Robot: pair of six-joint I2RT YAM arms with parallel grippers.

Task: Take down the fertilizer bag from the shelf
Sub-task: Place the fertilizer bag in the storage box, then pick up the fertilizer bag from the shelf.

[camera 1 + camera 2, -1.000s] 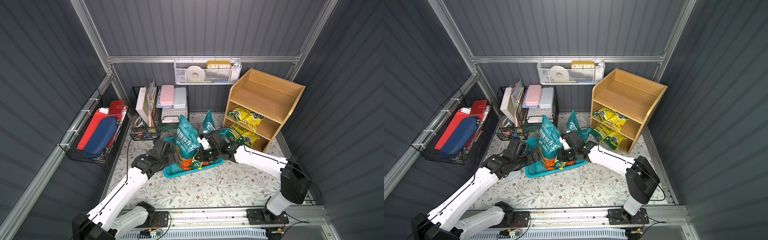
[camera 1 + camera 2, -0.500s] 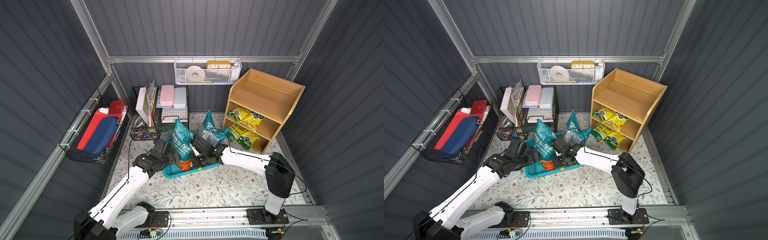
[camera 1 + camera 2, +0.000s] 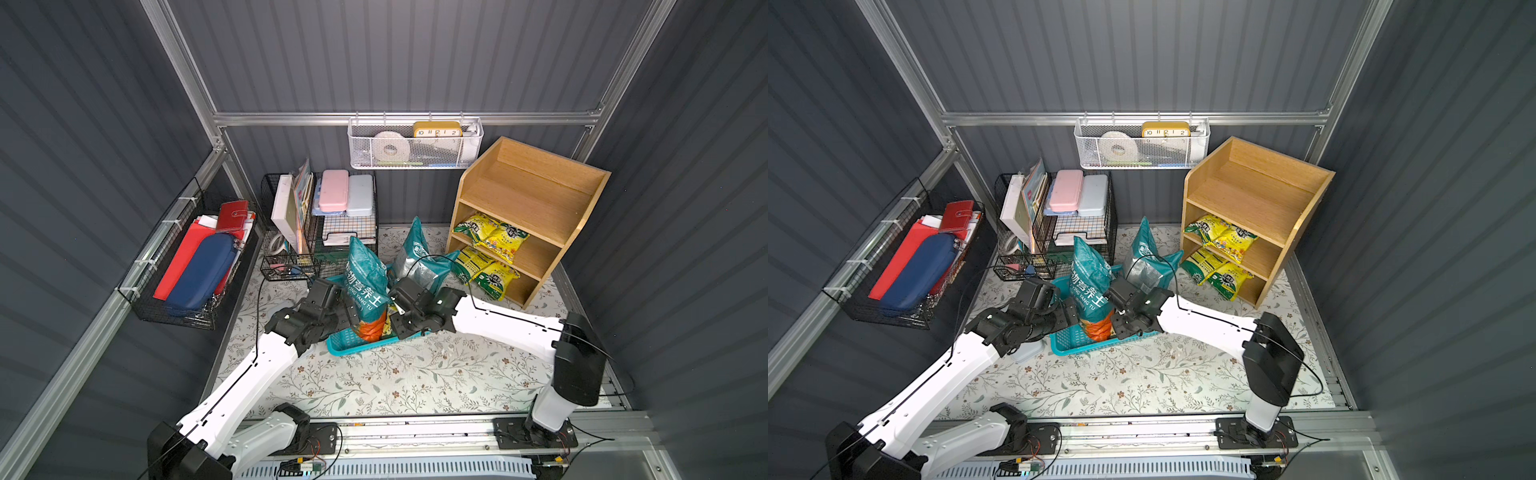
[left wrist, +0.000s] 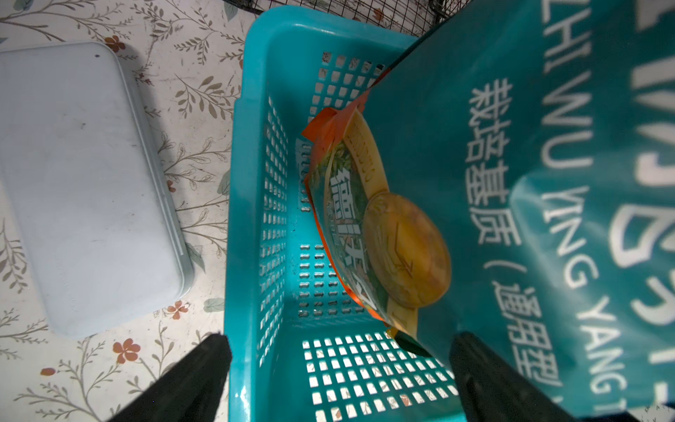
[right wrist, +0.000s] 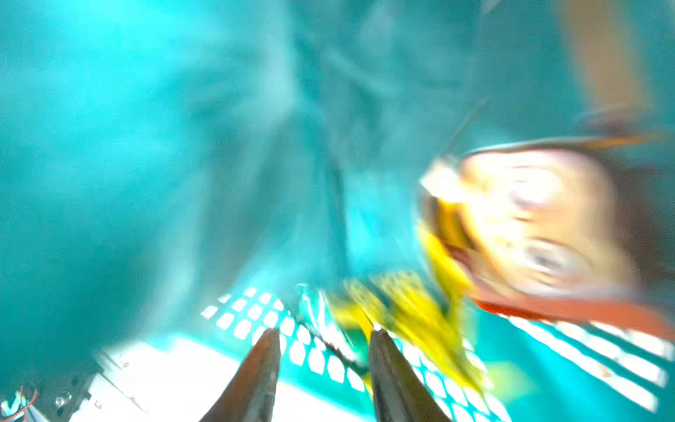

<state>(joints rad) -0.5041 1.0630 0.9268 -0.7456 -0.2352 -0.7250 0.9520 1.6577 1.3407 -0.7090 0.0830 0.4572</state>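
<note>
Fertilizer bag [image 5: 409,310] lies just beyond right gripper [image 5: 325,332].

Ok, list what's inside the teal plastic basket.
A tall teal soil bag stands in the basket, its lower end edged in orange. A yellow packet shows too, blurred. Whatever lies under the bag is covered.

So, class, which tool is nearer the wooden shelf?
Right. The right tool is between the shelf and the teal bag standing in the basket; the left tool is beyond that bag.
</note>
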